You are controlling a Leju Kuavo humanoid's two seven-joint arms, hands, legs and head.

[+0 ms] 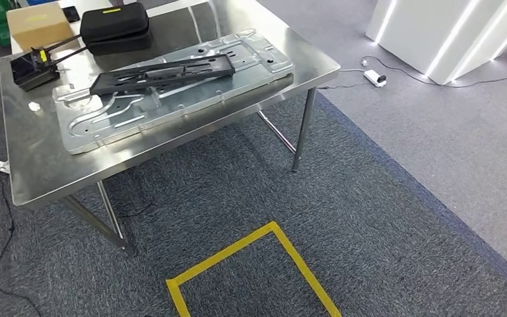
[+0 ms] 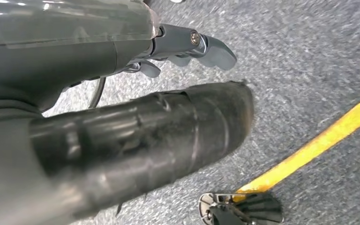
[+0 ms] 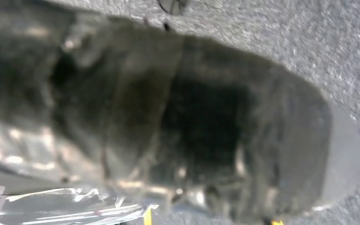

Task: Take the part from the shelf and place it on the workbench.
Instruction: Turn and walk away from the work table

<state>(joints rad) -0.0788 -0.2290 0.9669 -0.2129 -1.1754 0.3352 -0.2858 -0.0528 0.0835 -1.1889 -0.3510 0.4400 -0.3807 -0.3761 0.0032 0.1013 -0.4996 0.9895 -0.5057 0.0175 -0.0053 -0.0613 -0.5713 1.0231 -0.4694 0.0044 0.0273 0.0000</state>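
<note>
Black part [image 1: 162, 72] lies on metal panel [image 1: 171, 92] on workbench [image 1: 39, 165]. My L hand [image 2: 136, 136] empty, fingers apart; R hand [image 3: 178, 126] blurred, can't tell.

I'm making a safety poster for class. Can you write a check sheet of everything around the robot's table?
Surface: shiny steel workbench on thin metal legs.
Job's things: long black plastic frame part lying on a large stamped silver metal panel.
Clutter: black zipped case, brown cardboard box, small black box with antennas.
Hands: left hand hangs over the carpet, holding nothing visible; right hand too blurred to judge.
Cables: white power adapter with black cord on the floor; black cable by the left table leg.
Surroundings: grey carpet, yellow floor tape, lit white counter.
</note>
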